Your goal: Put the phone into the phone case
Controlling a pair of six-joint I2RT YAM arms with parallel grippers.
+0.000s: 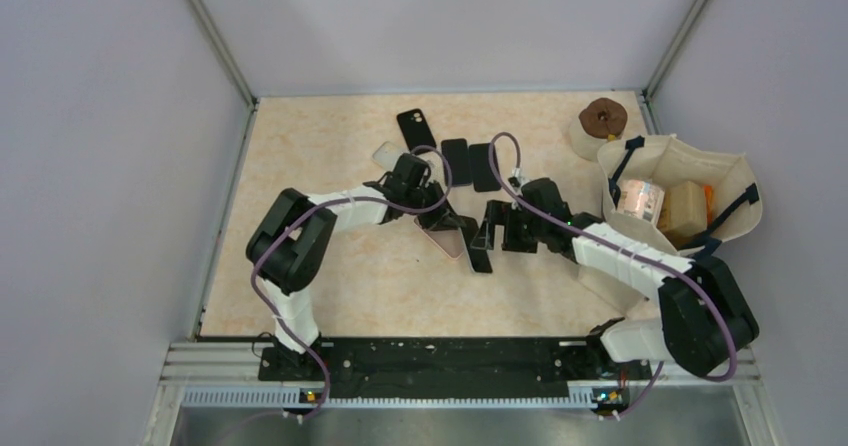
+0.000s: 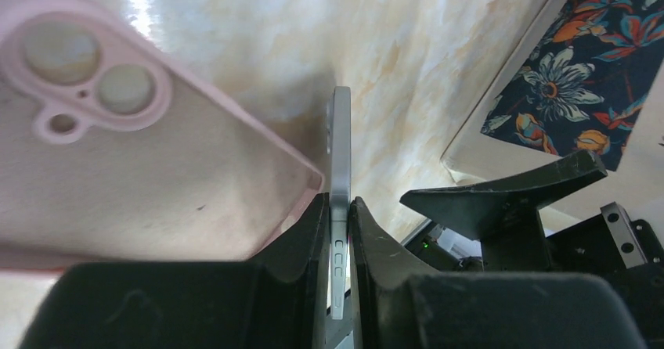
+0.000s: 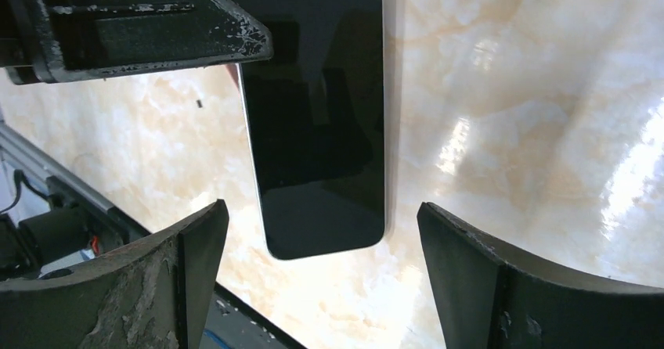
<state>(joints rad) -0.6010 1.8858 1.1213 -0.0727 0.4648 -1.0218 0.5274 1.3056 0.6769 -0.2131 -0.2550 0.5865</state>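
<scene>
- The left end effector [image 2: 338, 232] is clenched on the phone [image 2: 340, 153]. Its two black fingers [image 2: 301, 247] press the phone's flat faces, so the wrist camera sees only the thin silver edge with its side buttons.
- The phone stands out from the fingers over the marbled beige desk [image 2: 258, 44], in the middle of the work area.
- In the right wrist view the phone's dark screen faces the camera, and one of the left fingers crosses its upper left corner.
- The pink phone case [image 2: 133, 177] is translucent with a raised camera cut-out. It sits just beside the phone on the left, one corner close against the left finger. Whether case and phone touch is unclear.
- The right end effector [image 3: 321, 216] is released, its jaws spread wide to either side of the phone's lower end, touching nothing.
- A floral pattern is on the side of the fabric basket to the right.
- Farther back lie several dark phone-shaped items [image 1: 455, 161].
- A brown roll [image 1: 603, 121] and a fabric basket [image 1: 735, 181] sit at the far right.
</scene>
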